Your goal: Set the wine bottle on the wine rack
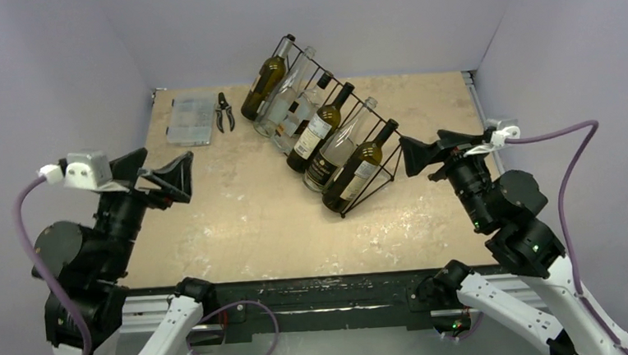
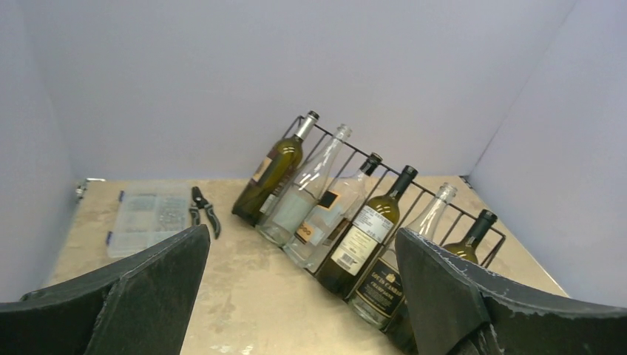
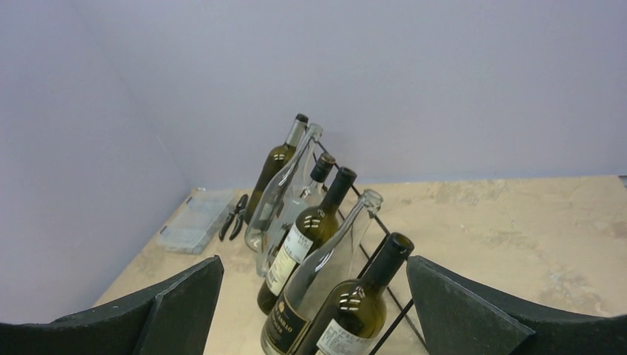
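Observation:
The black wire wine rack (image 1: 368, 197) stands diagonally at the middle back of the table. Several wine bottles lie in its slots, necks up and to the right. The nearest is a dark green bottle (image 1: 358, 175) with a pale label. Every bottle I see lies on the rack. My left gripper (image 1: 162, 172) is open and empty at the table's left side, well apart from the rack. My right gripper (image 1: 432, 150) is open and empty just right of the rack's near end. The left wrist view shows the rack (image 2: 460, 209) between the open fingers. The right wrist view shows the nearest bottle (image 3: 355, 310).
A clear plastic organizer box (image 1: 189, 119) and black pruning shears (image 1: 224, 111) lie at the back left, beside the rack's far end. Grey walls close the table on three sides.

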`<state>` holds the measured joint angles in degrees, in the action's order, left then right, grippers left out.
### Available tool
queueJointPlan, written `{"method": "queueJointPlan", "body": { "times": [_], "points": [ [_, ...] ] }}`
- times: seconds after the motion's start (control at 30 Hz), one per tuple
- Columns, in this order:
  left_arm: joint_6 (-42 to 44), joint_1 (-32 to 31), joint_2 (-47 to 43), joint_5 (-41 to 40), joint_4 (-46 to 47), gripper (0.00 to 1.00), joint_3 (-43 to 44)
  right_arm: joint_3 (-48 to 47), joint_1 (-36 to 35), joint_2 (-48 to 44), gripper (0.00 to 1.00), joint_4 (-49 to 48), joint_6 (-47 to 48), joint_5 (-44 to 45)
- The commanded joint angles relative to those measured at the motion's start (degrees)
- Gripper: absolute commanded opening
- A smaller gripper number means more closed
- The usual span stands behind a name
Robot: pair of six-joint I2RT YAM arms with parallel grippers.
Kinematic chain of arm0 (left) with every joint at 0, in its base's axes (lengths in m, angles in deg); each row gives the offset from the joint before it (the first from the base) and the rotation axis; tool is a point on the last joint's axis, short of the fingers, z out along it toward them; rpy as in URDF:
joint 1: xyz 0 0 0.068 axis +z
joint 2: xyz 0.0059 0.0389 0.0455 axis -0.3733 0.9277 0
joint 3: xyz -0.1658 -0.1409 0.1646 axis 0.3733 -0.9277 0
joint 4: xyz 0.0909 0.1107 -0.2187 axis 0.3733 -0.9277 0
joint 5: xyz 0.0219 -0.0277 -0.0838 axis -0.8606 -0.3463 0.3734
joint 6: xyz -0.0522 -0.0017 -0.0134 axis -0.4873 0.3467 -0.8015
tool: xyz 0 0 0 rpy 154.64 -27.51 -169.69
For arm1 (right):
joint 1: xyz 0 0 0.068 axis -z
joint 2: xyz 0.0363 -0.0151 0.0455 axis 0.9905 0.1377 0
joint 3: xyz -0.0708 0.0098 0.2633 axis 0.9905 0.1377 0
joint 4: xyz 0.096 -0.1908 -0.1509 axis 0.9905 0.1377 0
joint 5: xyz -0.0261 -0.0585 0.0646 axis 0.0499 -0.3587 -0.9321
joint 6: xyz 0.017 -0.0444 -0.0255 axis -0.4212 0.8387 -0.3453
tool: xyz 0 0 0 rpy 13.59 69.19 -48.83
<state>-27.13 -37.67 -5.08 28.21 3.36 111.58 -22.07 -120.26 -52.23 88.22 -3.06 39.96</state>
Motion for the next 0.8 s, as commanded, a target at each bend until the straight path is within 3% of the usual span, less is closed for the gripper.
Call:
{"method": "queueJointPlan", "body": {
  "times": [0.0,0.5,0.77],
  "points": [
    [4.6,0.4,-3.9,-6.3,-2.9,0.96,1.0,-4.2,0.4,-1.6,0.99,2.4,3.0,4.5],
    [10.2,0.5,-13.8,-15.0,-4.2,0.97,7.3,-18.6,0.3,-4.6,0.99,5.1,5.6,13.2],
    [12.3,0.4,-15.0,-16.7,-4.4,0.97,8.7,-20.0,0.3,-5.0,0.99,5.4,5.6,16.8]
  ]
}}
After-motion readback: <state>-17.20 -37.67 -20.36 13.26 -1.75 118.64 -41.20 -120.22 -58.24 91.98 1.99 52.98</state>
